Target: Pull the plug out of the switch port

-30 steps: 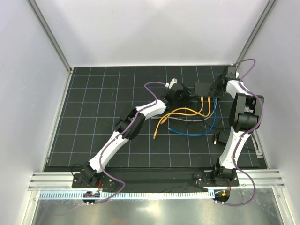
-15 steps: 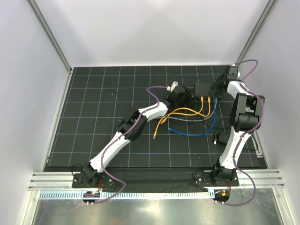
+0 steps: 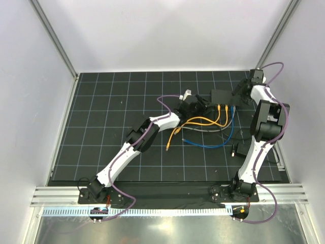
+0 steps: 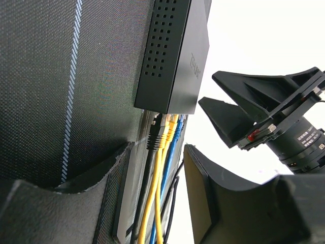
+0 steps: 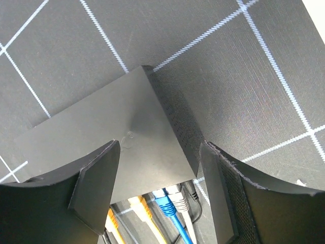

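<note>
The switch point(image 3: 222, 95) lies flat on the far right part of the mat point(image 3: 111, 127), with its ports facing the arms. Yellow and blue plugs point(image 5: 166, 202) sit in the ports. The right gripper point(image 5: 160, 147) is released: its fingers stand apart over one end of the switch and do not clamp it. The left gripper point(image 4: 155, 150) is unclenched too. The cables point(image 4: 150, 198) run between its fingers, which are just short of the plugs.

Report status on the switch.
Left end effector open, short of plugs. Right end effector open, straddling switch corner. Plugs seated. Cables bunched below ports.
</note>
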Motion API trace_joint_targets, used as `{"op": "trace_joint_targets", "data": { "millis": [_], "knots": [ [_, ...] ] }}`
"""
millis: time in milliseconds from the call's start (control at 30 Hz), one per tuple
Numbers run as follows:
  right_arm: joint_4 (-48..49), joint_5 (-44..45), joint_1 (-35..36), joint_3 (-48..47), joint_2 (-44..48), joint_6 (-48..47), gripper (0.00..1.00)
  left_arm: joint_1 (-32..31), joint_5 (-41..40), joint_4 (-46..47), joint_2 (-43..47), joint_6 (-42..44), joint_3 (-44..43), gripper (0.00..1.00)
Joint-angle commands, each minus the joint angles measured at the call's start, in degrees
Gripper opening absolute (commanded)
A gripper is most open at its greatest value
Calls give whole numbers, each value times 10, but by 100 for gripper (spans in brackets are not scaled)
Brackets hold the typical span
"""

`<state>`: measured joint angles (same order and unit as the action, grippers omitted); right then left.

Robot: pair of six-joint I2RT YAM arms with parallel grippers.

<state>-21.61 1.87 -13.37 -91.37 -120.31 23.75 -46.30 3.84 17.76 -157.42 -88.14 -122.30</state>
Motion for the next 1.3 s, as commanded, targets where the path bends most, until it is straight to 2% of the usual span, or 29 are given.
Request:
{"op": "trace_joint_targets", "data": {
  "millis": [0,100,200,367,567,933,1267],
  "knots": [
    [-7,-4,-2,-35,3,-37,73,4,14,-33,14,14,15,48],
    [13,-11,-3,-21,8,-47,73,6,16,-32,12,9,15,48],
    [34,-62,-9,-18,-4,-50,73,6,17,-26,9,-1,18,48],
    [33,-49,-9,-29,-23,-52,73,5,14,-28,5,-9,9,48],
    [45,-78,-13,-27,-38,-48,73,3,7,-31,5,-11,9,47],
    [48,-148,-11,-20,-46,-41,64,1,-1,-26,0,-39,-1,46],
    [40,-183,-5,30,-24,-33,61,3,-27,-2,6,-58,34,43]
  ]
}}
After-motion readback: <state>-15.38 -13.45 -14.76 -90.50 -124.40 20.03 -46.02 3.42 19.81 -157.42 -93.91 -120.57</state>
